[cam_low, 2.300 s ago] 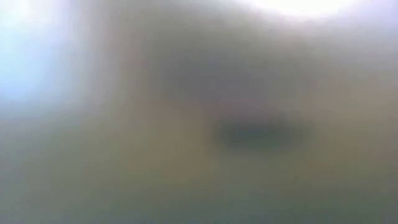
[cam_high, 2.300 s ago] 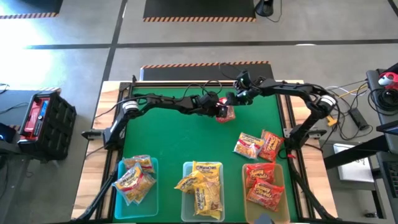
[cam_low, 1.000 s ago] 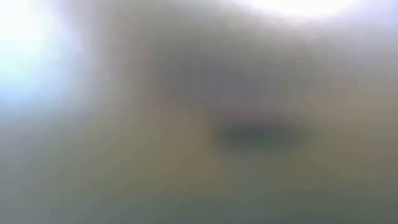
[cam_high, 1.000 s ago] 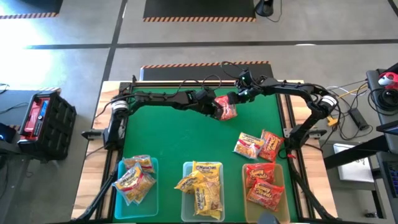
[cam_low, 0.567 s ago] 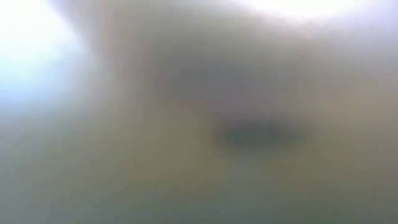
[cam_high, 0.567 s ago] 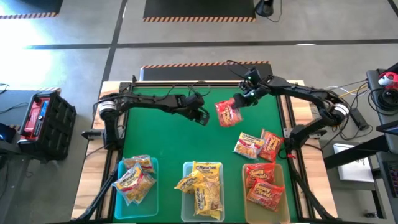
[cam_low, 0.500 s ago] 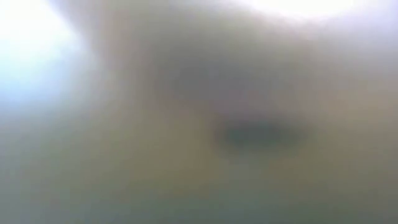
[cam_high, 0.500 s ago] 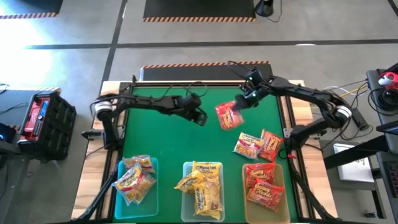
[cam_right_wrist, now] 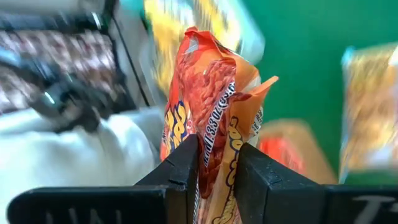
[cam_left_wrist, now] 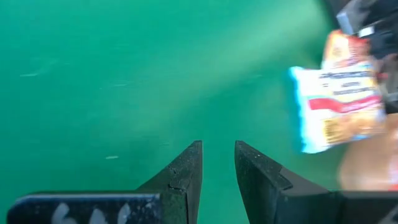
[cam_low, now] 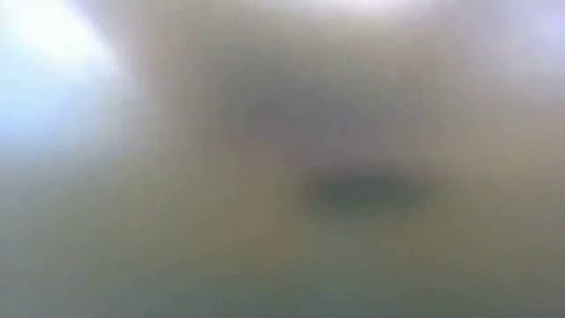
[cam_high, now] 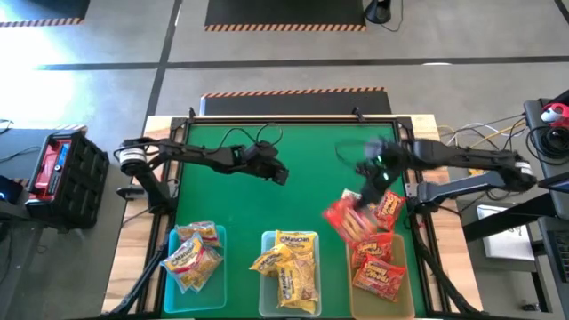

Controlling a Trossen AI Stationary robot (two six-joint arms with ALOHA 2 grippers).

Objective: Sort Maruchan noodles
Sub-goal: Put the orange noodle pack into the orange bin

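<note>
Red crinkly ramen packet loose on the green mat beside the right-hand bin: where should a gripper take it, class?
Probably from above, pinching its far short edge: the red packet lies flat, its near end crowded by the translucent bin.

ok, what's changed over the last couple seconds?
The right gripper closed on the red packet at the table's far middle and the left gripper drew back left. The right gripper, shut on it, carried it toward the right bin. The bins' contents and loose packets stayed put.
</note>
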